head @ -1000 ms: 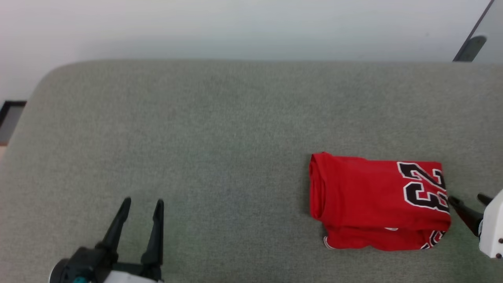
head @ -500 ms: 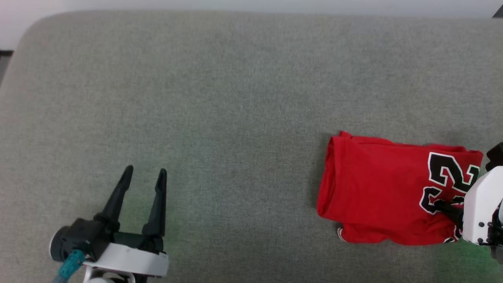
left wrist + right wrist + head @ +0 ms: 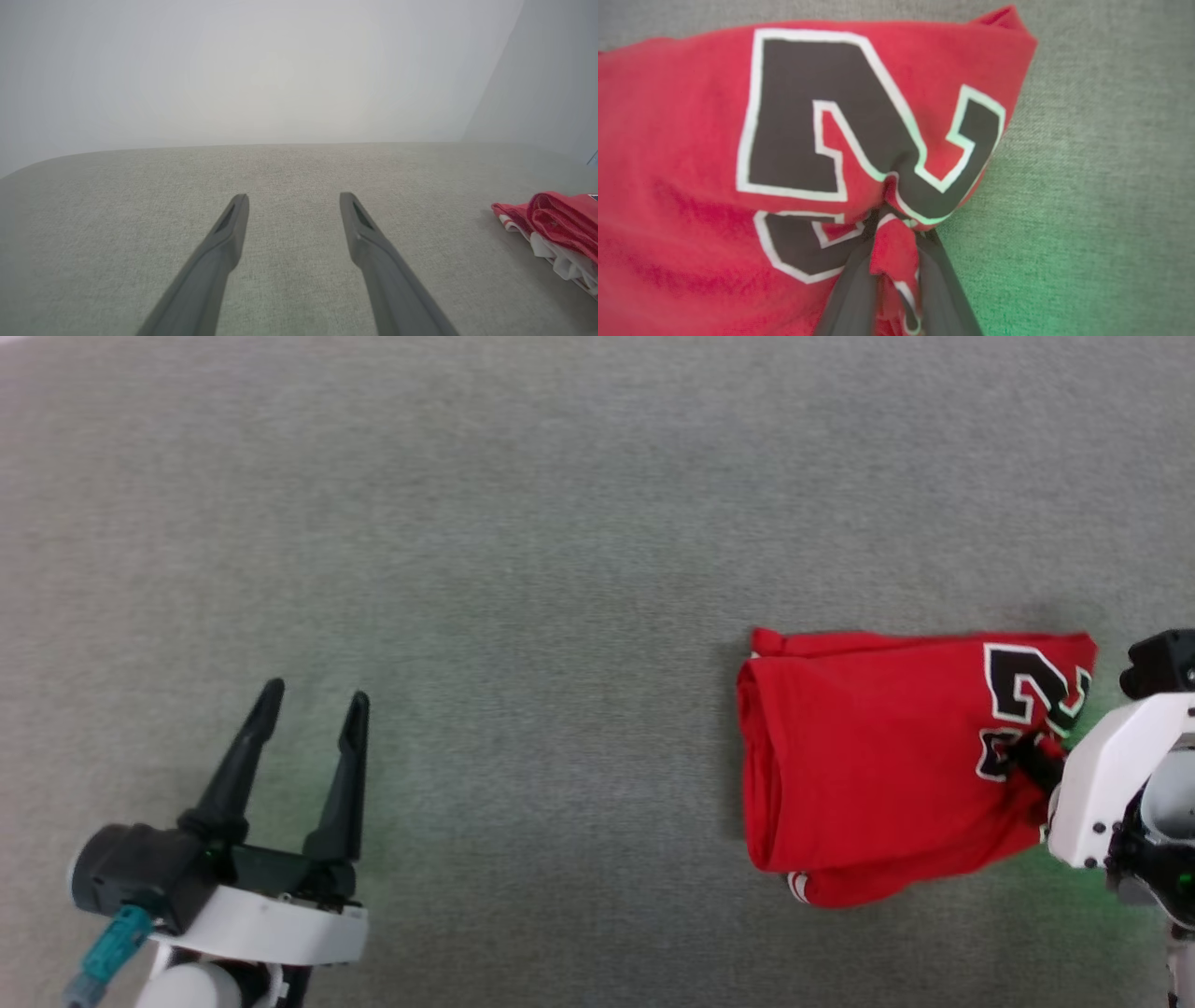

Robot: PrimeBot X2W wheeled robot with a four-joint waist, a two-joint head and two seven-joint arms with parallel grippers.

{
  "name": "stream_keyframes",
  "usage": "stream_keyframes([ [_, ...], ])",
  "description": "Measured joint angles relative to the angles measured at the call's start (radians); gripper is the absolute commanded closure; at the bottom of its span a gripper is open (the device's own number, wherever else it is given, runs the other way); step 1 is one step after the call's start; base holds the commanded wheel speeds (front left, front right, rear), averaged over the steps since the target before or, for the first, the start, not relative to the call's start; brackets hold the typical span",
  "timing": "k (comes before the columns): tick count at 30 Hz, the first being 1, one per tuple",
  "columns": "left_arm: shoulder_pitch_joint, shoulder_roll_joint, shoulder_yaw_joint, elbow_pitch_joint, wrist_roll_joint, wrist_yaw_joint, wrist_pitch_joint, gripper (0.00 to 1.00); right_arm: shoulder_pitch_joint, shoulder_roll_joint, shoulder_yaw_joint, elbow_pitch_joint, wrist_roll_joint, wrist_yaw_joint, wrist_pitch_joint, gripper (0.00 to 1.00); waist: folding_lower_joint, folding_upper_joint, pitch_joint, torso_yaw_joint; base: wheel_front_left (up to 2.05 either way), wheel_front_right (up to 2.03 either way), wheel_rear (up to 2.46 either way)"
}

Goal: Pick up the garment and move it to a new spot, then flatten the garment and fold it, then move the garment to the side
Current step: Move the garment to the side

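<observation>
The garment [image 3: 878, 765], a folded red jersey with black-and-white numerals, lies on the grey padded surface at the right of the head view. My right gripper [image 3: 1027, 767] is shut on the garment's right edge by the numerals. In the right wrist view its two dark fingers [image 3: 852, 289] pinch a bunched ridge of the garment [image 3: 691, 140], and the cloth puckers toward the grip. My left gripper [image 3: 313, 709] rests open at the lower left, far from the cloth, with nothing between its fingers. In the left wrist view the left gripper [image 3: 292, 198] is spread, and the garment's [image 3: 556, 219] folded end lies at the right edge.
The grey padded surface [image 3: 523, 579] spreads wide to the left of and beyond the jersey. In the left wrist view a pale wall [image 3: 261, 70] rises behind the surface's far edge.
The camera has tilted down and the far edge has left the picture. My right gripper has come onto the jersey's right edge and closed on it, bunching the cloth. The left gripper stays open.
</observation>
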Motion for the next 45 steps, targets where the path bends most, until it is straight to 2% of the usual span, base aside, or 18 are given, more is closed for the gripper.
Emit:
stream_keyframes([
  [7, -0.011, 0.038, 0.014, -0.050, 0.001, 0.000, 0.000, 0.00, -0.026, -0.005, -0.077, -0.021, 0.018, -0.001, -0.107, 1.00, 0.0000, 0.0000, 0.029, -0.069, 0.00, 0.00, 0.00],
  [15, -0.076, 0.119, 0.023, -0.123, 0.019, -0.002, 0.000, 0.00, -0.080, -0.012, -0.195, -0.051, 0.010, -0.001, -0.212, 1.00, 0.0000, 0.0000, 0.087, -0.171, 0.00, 0.00, 0.00],
  [25, -0.246, 0.244, -0.067, -0.163, 0.006, -0.002, 0.000, 0.00, -0.250, -0.028, -0.279, 0.078, -0.059, -0.001, -0.306, 1.00, 0.0000, 0.0000, 0.217, -0.262, 0.00, 0.00, 0.00],
  [31, -0.288, 0.283, -0.079, -0.174, -0.001, -0.002, 0.000, 0.00, -0.386, -0.055, -0.328, 0.176, -0.130, -0.001, -0.373, 1.00, 0.0000, 0.0000, 0.287, -0.292, 0.00, 0.00, 0.00],
  [37, -0.326, 0.323, -0.073, -0.197, -0.010, -0.002, 0.000, 0.00, -0.484, -0.105, -0.327, 0.275, -0.233, -0.001, -0.436, 1.00, 0.0000, 0.0000, 0.340, -0.303, 0.00, 0.00, 0.00],
  [45, -0.358, 0.356, -0.066, -0.233, -0.002, -0.002, 0.000, 0.00, -0.576, -0.114, -0.368, 0.423, -0.371, -0.001, -0.525, 1.00, 0.0000, 0.0000, 0.377, -0.313, 0.00, 0.00, 0.00],
])
